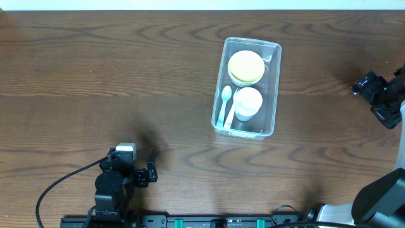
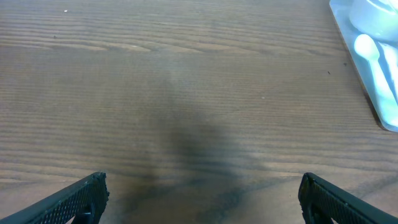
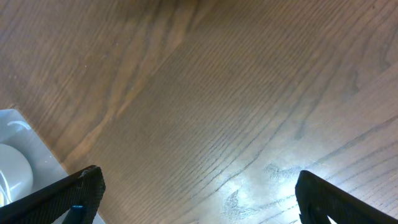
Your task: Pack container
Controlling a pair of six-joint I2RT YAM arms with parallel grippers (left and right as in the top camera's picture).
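The clear plastic container [image 1: 273,88] stands on the table right of centre. Inside it lie a yellow bowl [image 1: 246,67], a white cup [image 1: 248,103] and a pale blue spoon [image 1: 225,105]. Its corner with the spoon shows at the right edge of the left wrist view [image 2: 384,115], and at the left edge of the right wrist view [image 3: 46,158]. My left gripper [image 1: 150,172] is open and empty near the front edge, far left of the container. My right gripper [image 1: 370,85] is open and empty at the right edge, apart from the container.
The wooden table [image 1: 126,82] carries nothing else. A black cable [image 1: 57,187] loops from the left arm's base at the front left. The right arm's base [image 1: 380,199] stands at the front right corner.
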